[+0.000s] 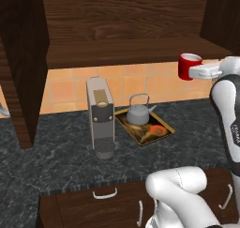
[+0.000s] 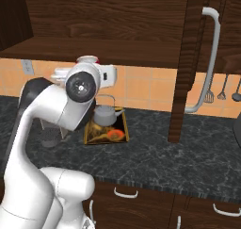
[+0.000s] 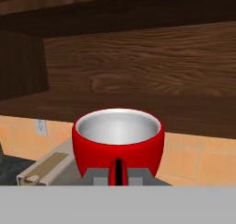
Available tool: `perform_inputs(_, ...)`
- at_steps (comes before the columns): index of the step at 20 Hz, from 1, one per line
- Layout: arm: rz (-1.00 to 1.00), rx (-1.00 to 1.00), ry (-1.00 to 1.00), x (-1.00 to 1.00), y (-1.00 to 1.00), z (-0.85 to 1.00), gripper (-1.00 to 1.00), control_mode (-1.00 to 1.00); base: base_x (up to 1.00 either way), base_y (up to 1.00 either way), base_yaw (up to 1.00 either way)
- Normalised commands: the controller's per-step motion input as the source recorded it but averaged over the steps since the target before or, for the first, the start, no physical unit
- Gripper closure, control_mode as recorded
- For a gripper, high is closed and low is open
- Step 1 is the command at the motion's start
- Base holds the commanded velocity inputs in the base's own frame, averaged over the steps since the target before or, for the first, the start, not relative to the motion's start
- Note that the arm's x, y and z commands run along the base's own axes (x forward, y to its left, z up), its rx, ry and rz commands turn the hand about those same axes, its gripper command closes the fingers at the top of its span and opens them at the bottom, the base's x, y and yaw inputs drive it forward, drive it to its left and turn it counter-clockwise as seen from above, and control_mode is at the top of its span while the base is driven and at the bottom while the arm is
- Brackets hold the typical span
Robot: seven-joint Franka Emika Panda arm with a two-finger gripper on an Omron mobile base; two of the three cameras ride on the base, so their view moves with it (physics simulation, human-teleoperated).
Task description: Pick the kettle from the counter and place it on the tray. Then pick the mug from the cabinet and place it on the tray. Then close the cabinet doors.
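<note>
Orange tiled wall (image 1: 140, 84) behind; drawer fronts (image 1: 108, 203) with curved silver handles below; utensils (image 2: 221, 94) hang at right.

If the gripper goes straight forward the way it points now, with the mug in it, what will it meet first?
Probably the cabinet's wood back wall. The gripper, shut on the red mug, faces it above the shelf; depth is unclear.

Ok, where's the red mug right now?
The red mug is held in the hand, in mid-air just in front of the cabinet shelf edge, above and right of the tray.
</note>
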Motion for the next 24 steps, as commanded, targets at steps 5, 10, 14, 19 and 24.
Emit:
perform_inputs(5,0.14,0.00,0.00,-0.82,0.00,-0.26,1.00,-1.00,0.00,0.00,0.00)
perform_inputs(10,0.09,-0.02,0.00,-0.48,0.00,-0.47,1.00,-1.00,0.00,0.00,0.00)
perform_inputs(14,0.11,-0.06,0.01,0.01,0.00,-0.63,1.00,-1.00,0.00,0.00,0.00)
perform_inputs(19,0.16,-0.02,0.01,0.20,-0.01,-0.54,1.00,-1.00,0.00,0.00,0.00)
perform_inputs(24,0.22,0.00,0.00,0.39,0.00,-0.49,1.00,-1.00,0.00,0.00,0.00)
